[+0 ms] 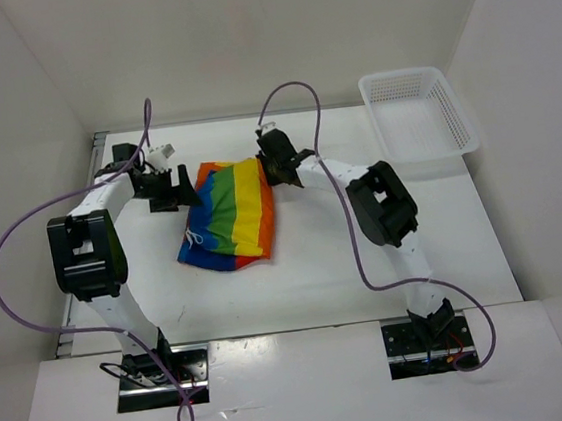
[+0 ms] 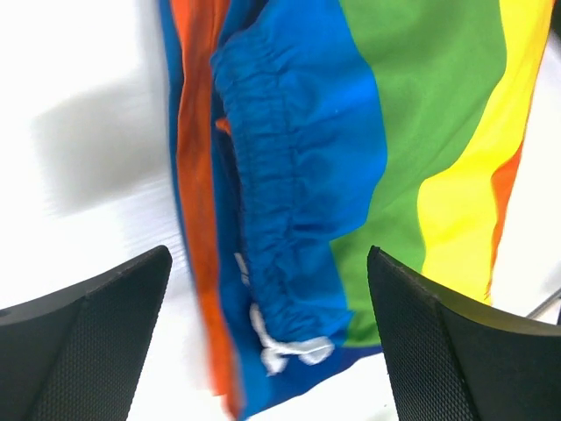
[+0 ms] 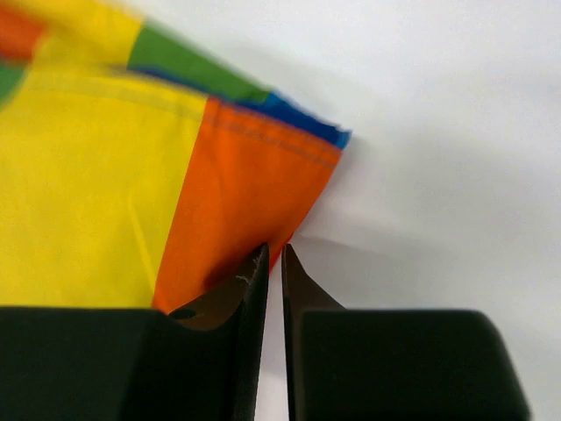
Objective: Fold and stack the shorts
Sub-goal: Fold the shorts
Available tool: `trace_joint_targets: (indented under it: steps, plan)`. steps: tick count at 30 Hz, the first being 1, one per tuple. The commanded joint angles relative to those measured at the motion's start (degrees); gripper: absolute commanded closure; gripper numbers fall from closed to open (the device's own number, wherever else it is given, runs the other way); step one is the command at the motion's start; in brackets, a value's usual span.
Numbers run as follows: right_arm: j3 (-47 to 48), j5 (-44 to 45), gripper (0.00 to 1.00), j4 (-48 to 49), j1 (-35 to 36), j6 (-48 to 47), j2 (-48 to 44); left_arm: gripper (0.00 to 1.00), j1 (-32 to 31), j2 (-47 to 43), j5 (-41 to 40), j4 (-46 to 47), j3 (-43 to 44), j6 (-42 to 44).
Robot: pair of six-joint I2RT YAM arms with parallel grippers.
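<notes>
Striped shorts [image 1: 229, 216] lie on a white table [image 1: 368, 272].

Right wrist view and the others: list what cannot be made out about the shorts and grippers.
Right wrist view: the near-closed fingers of the right gripper hide whether it pinches the rainbow-striped fabric shorts.
Top view: the upper fold hides layers beneath.
Left wrist view: frame edges cut off the shorts; thin white drawstring blurred.

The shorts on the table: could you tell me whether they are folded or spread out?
Folded: the shorts form a compact bundle, with the blue waistband doubled over the stripes.
</notes>
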Motion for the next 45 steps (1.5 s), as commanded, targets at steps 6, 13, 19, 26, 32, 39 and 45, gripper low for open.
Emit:
trace_joint_targets:
  steps: [6,13,19,26,32,39,45]
  plan:
    - [22.8,3.9,0.85,1.7,-0.8,-1.0,12.1,0.01,1.0,-1.3,-3.1,0.2,-0.8,1.4]
    - [14.3,7.4,0.85,1.7,-0.8,-4.3,3.1,0.02,1.0,5.2,-1.3,-0.5,10.9,1.4]
    - [-0.3,-0.1,0.77,0.5,-0.8,-10.2,-10.0,0.03,1.0,5.2,-0.7,0.9,14.2,1.4]
    - [-13.5,2.1,0.74,-2.0,-0.8,-24.0,-25.4,0.01,4.0,-5.3,-10.3,2.5,11.4,1.4]
    - [-19.3,5.7,0.64,-2.0,-6.3,-29.1,-38.2,0.01,11.2,-14.7,-19.9,3.2,7.3,1.4]
    - [-28.2,7.0,0.54,-0.8,-9.3,-33.4,-54.2,0.01,15.8,-23.7,-23.5,4.6,-3.0,1.4]
    - [-37.4,7.0,0.51,-0.8,-14.4,-33.9,-68.5,0.01,18.0,-29.7,-21.4,5.6,-7.7,1.4]
